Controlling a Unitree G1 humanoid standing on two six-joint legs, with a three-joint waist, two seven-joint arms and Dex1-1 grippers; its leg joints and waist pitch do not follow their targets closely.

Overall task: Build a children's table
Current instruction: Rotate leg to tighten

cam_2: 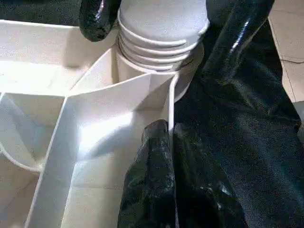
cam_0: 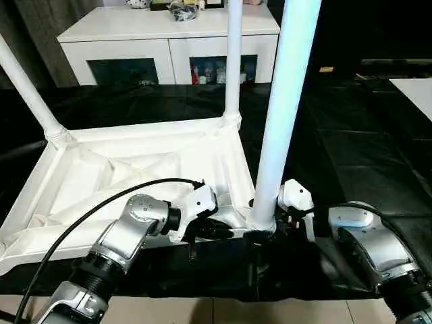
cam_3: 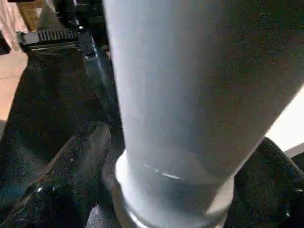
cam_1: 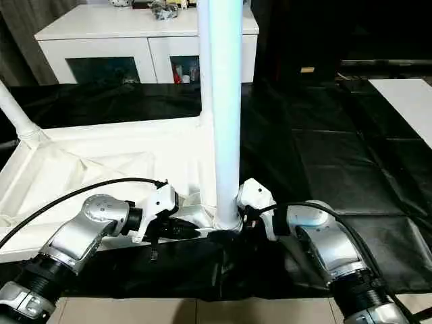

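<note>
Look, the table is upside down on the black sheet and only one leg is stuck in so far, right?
Not quite. The tabletop does lie upside down on the black sheet, but three legs stand in it: the near leg, the far leg and the left leg. The left eye view shows them.

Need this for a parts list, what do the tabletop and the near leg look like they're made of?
Tabletop: looks like white moulded plastic, going by the thin ribs on its upturned underside. Near leg: smooth white tube with a slight sheen, probably plastic, though coated metal can't be ruled out.
</note>
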